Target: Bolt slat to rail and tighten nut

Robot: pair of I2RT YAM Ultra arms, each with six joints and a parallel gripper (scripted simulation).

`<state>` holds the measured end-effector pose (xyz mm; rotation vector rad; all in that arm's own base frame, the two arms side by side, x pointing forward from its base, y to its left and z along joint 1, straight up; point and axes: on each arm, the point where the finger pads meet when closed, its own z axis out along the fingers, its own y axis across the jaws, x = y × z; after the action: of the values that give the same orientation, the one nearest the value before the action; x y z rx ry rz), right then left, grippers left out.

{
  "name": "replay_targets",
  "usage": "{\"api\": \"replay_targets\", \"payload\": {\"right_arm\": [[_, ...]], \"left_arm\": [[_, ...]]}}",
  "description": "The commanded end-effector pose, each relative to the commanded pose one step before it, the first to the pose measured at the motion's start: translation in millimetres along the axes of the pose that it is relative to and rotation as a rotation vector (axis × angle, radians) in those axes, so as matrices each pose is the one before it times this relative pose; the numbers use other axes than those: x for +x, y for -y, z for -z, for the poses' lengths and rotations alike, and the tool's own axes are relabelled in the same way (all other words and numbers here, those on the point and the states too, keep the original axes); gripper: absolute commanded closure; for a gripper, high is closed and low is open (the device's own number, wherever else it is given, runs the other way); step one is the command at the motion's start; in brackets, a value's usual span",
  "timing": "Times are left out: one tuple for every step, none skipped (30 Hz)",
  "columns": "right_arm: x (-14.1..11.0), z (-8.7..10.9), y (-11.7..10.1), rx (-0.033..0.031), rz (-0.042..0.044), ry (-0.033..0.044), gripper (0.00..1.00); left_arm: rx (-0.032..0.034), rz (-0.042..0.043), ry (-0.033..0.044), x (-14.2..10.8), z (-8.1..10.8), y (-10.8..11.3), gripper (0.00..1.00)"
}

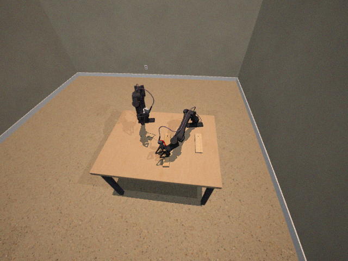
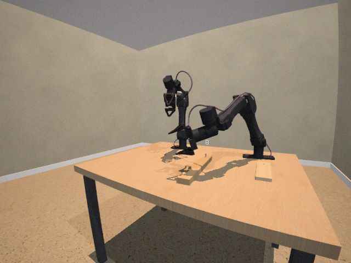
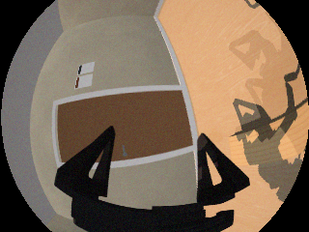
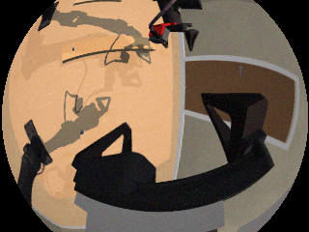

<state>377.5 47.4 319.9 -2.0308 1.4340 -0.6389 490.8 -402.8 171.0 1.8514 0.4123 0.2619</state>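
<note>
The wooden rail (image 1: 166,163) (image 2: 188,176) lies flat near the middle of the table. A small bolt (image 1: 167,136) stands up at its far end. The slat (image 1: 198,144) (image 2: 263,171), a shorter plank with a hole near its far end, lies flat apart from the rail, by the left arm's base. My left gripper (image 1: 162,151) (image 2: 173,142) (image 3: 157,133) is open and empty. It sits low over the table beside the rail's middle, with one finger above the other. My right gripper (image 2: 169,108) (image 4: 162,112) is open and empty, held high on its folded arm. I cannot make out the nut.
The table (image 1: 126,162) (image 2: 226,204) has dark legs and stands in a bare room. The two arm bases stand at its far edge. The left arm stretches low across the rail. In the right wrist view a plank (image 4: 97,45) lies under shadows.
</note>
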Motion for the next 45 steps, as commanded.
{"api": "replay_targets", "payload": {"right_arm": [[0.20, 2.82, 2.81, 0.01229, 0.00150, -0.00246, 0.00], [0.00, 0.00, 0.00, 0.00000, 0.00000, 0.00000, 0.00], [0.00, 0.00, 0.00, 0.00000, 0.00000, 0.00000, 0.00], [0.00, 0.00, 0.00, 0.00000, 0.00000, 0.00000, 0.00], [0.00, 0.00, 0.00, 0.00000, 0.00000, 0.00000, 0.00], [0.00, 0.00, 0.00, 0.00000, 0.00000, 0.00000, 0.00], [0.00, 0.00, 0.00, 0.00000, 0.00000, 0.00000, 0.00], [0.00, 0.00, 0.00, 0.00000, 0.00000, 0.00000, 0.00], [0.00, 0.00, 0.00, 0.00000, 0.00000, 0.00000, 0.00], [0.00, 0.00, 0.00, 0.00000, 0.00000, 0.00000, 0.00], [0.00, 0.00, 0.00, 0.00000, 0.00000, 0.00000, 0.00], [0.00, 0.00, 0.00, 0.00000, 0.00000, 0.00000, 0.00], [0.00, 0.00, 0.00, 0.00000, 0.00000, 0.00000, 0.00], [0.00, 0.00, 0.00, 0.00000, 0.00000, 0.00000, 0.00], [0.00, 0.00, 0.00, 0.00000, 0.00000, 0.00000, 0.00], [0.00, 0.00, 0.00, 0.00000, 0.00000, 0.00000, 0.00], [0.00, 0.00, 0.00, 0.00000, 0.00000, 0.00000, 0.00], [0.33, -0.21, -0.01, 0.00456, -0.00892, -0.00212, 0.00], [0.39, 1.03, -1.51, 0.00582, -0.00878, -0.00444, 0.00], [1.38, 1.41, 0.86, 0.00846, -0.01367, -0.00668, 0.00], [1.92, 0.12, 0.73, 0.00758, -0.01976, -0.00752, 0.00], [2.07, 0.16, 1.04, 0.01027, -0.02535, -0.00736, 0.00], [1.87, 0.17, 1.21, 0.01147, -0.02719, -0.00615, 0.00], [0.85, 0.10, 1.35, 0.01167, -0.02550, -0.00397, 0.00], [0.50, 0.09, 1.38, 0.01179, -0.02504, -0.00306, 0.00], [-0.74, 0.02, 1.44, 0.01181, -0.02307, -0.00041, 0.00], [-0.43, 0.06, 1.41, 0.01190, -0.02379, -0.00077, 0.00], [0.68, 0.15, 1.41, 0.01215, -0.02581, -0.00271, 0.00], [1.56, 0.23, 1.46, 0.01246, -0.02741, -0.00423, 0.00], [1.77, 0.26, 1.51, 0.01266, -0.02789, -0.00443, 0.00], [0.71, 0.20, 1.46, 0.01249, -0.02633, -0.00205, 0.00], [-0.77, 0.12, 1.31, 0.01206, -0.02418, 0.00120, 0.00], [0.00, 0.00, 0.00, 0.00000, 0.00000, 0.00000, 0.00], [0.00, 0.00, 0.00, 0.00000, 0.00000, 0.00000, 0.00], [-1.06, 0.13, 1.25, 0.01196, -0.02392, 0.00207, 0.00], [0.49, 0.24, 1.49, 0.01269, -0.02647, -0.00084, 0.00], [0.45, 0.26, 1.50, 0.01275, -0.02657, -0.00051, 0.00], [0.41, 0.27, 1.51, 0.01280, -0.02668, -0.00016, 0.00], [1.37, 0.35, 1.77, 0.01349, -0.02825, -0.00191, 0.00], [1.47, 0.37, 1.84, 0.01369, -0.02855, -0.00187, 0.00], [0.62, 0.34, 1.63, 0.01317, -0.02748, 0.00019, 0.00], [-0.63, 0.29, 1.24, 0.01220, -0.02589, 0.00312, 0.00], [-1.19, 0.28, 1.03, 0.01169, -0.02531, 0.00460, 0.00], [0.04, 0.37, 1.50, 0.01281, -0.02718, 0.00224, 0.00], [0.13, 0.39, 1.55, 0.01294, -0.02749, 0.00232, 0.00]], "left_arm": [[-0.01614, -0.01064, -0.00267, 0.00, 2.46, -9.00, 0.00], [0.00000, 0.00000, 0.00000, 0.00, 0.00, 0.00, 0.00], [0.00000, 0.00000, 0.00000, 0.00, 0.00, 0.00, 0.00], [0.00000, 0.00000, 0.00000, 0.00, 0.00, 0.00, 0.00], [0.00000, 0.00000, 0.00000, 0.00, 0.00, 0.00, 0.00], [0.00000, 0.00000, 0.00000, 0.00, 0.00, 0.00, 0.00], [0.00000, 0.00000, 0.00000, 0.00, 0.00, 0.00, 0.00], [0.00000, 0.00000, 0.00000, 0.00, 0.00, 0.00, 0.00], [0.00000, 0.00000, 0.00000, 0.00, 0.00, 0.00, 0.00], [0.00000, 0.00000, 0.00000, 0.00, 0.00, 0.00, 0.00], [0.00000, 0.00000, 0.00000, 0.00, 0.00, 0.00, 0.00], [0.00000, 0.00000, 0.00000, 0.00, 0.00, 0.00, 0.00], [0.00000, 0.00000, 0.00000, 0.00, 0.00, 0.00, 0.00], [0.00000, 0.00000, 0.00000, 0.00, 0.00, 0.00, 0.00], [0.00000, 0.00000, 0.00000, 0.00, 0.00, 0.00, 0.00], [0.00000, 0.00000, 0.00000, 0.00, 0.00, 0.00, 0.00], [0.00000, 0.00000, 0.00000, 0.00, 0.00, 0.00, 0.00], [-0.00217, 0.00827, -0.00724, 1.31, 3.68, -2.74, 0.00], [0.00768, 0.01594, -0.01637, 4.85, 5.19, 2.52, 0.00], [0.00339, 0.01642, -0.00805, 2.01, 3.14, -0.63, 0.00], [0.00000, 0.01990, -0.01161, 2.86, 4.30, -2.12, 0.00], [-0.00374, 0.02330, -0.01535, 3.74, 5.52, -3.63, 0.00], [-0.00443, 0.02519, -0.01649, 3.96, 5.96, -3.96, 0.00], [-0.00485, 0.02528, -0.01643, 3.88, 5.97, -4.01, 0.00], [-0.00527, 0.02537, -0.01636, 3.81, 5.98, -4.07, 0.00], [-0.00569, 0.02547, -0.01628, 3.74, 5.99, -4.12, 0.00], [-0.00611, 0.02556, -0.01619, 3.66, 6.00, -4.17, 0.00], [-0.00654, 0.02566, -0.01608, 3.59, 6.01, -4.22, 0.00], [-0.00696, 0.02575, -0.01597, 3.51, 6.02, -4.26, 0.00], [-0.00738, 0.02585, -0.01585, 3.44, 6.03, -4.31, 0.00], [-0.00781, 0.02595, -0.01571, 3.36, 6.04, -4.35, 0.00], [-0.00823, 0.02606, -0.01557, 3.29, 6.05, -4.40, 0.00], [0.00000, 0.00000, 0.00000, 0.00, 0.00, 0.00, 0.00], [0.00000, 0.00000, 0.00000, 0.00, 0.00, 0.00, 0.00], [-0.00701, 0.02457, -0.01002, -0.01, 4.85, -3.85, 0.00], [-0.01044, 0.02747, -0.01938, 5.61, 6.98, -5.00, 0.00], [-0.00992, 0.02671, -0.01627, 3.78, 6.33, -4.70, 0.00], [-0.00992, 0.02647, -0.01487, 2.99, 6.07, -4.57, 0.00], [-0.01034, 0.02658, -0.01466, 2.91, 6.08, -4.61, 0.00], [-0.01076, 0.02669, -0.01445, 2.84, 6.08, -4.65, 0.00], [-0.01117, 0.02680, -0.01422, 2.76, 6.09, -4.69, 0.00], [-0.01158, 0.02691, -0.01398, 2.69, 6.09, -4.72, 0.00], [-0.01199, 0.02703, -0.01372, 2.61, 6.09, -4.76, 0.00], [-0.01240, 0.02714, -0.01346, 2.53, 6.09, -4.79, 0.00], [-0.01280, 0.02727, -0.01318, 2.46, 6.10, -4.83, 0.00]]}}
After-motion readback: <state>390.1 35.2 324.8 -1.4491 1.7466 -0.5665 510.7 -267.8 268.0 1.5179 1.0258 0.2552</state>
